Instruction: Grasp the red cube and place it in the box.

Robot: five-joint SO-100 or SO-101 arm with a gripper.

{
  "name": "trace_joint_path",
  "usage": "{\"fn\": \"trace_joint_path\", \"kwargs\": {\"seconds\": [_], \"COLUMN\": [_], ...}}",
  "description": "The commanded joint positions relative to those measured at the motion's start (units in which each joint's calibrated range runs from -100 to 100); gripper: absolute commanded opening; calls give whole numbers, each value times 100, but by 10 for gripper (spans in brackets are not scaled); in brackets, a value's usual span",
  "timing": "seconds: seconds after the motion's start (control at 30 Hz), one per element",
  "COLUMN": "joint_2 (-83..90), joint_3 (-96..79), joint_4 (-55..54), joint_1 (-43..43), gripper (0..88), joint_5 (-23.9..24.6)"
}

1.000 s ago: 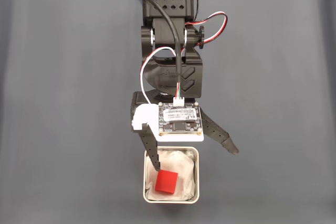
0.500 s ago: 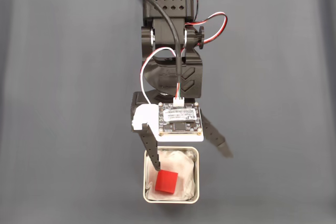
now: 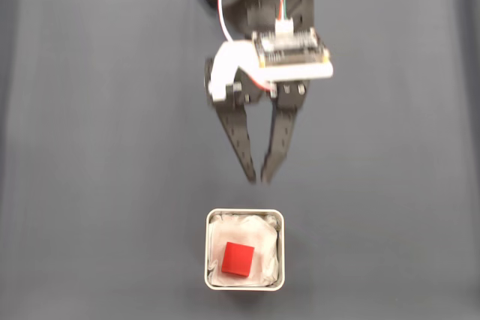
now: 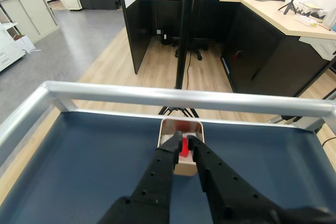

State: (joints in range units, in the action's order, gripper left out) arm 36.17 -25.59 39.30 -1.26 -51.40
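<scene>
Claw (image 3: 259,179) now back from box (image 3: 245,215), nearly closed, red cube (image 3: 238,258) inside

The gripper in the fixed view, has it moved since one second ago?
Yes. The gripper has pulled back toward the top of the fixed view, away from the box, and its jaws have closed. The red cube lies inside.

A metal rail (image 4: 178,98) edges the blue bench (image 4: 79,166). Beyond, wood floor (image 4: 157,66), a black office chair (image 4: 202,3) and dark partitioned desks (image 4: 273,30).
</scene>
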Motion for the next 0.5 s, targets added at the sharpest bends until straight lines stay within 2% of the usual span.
{"fn": "trace_joint_path", "kwargs": {"seconds": [0.0, 0.33, 0.47], "joint_2": [1522, 4754, 5447], "joint_3": [-1365, -5443, -6511], "joint_4": [-20, 177, 759], "joint_1": [-66, -23, 5], "gripper": [0, 0, 0], "joint_5": [-98, -39, -10]}}
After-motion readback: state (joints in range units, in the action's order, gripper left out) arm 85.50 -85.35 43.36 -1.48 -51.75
